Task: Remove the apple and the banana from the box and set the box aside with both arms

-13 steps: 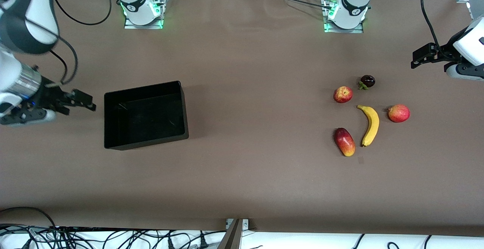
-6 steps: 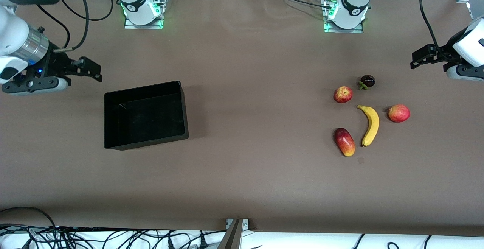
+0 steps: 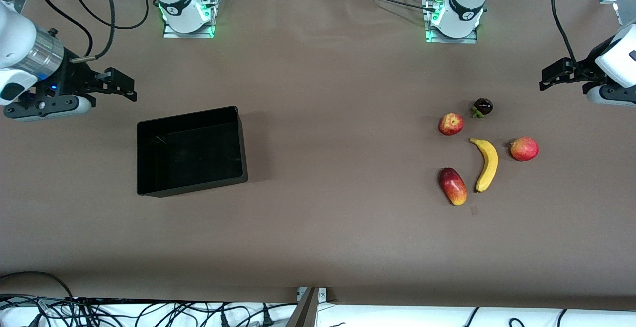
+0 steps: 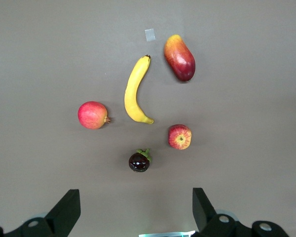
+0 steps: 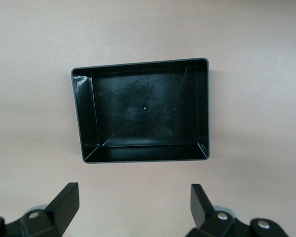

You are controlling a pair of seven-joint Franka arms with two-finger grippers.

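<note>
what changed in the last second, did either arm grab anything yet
Nothing grabbed. The right gripper, open and empty, swung from beside the box at the right arm's end of the table toward the robots' bases. The left gripper, open, barely moved. Box, banana, apple and the other fruits stayed put.

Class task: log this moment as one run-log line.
left gripper: open, above fruits | right gripper: open, above table beside black rectangular plastic box, empty | curved yellow banana: on table

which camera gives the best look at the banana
The left wrist view: the banana lies whole and large, below the open left hand. The front view shows it whole but smaller. The right wrist view misses it.
</note>
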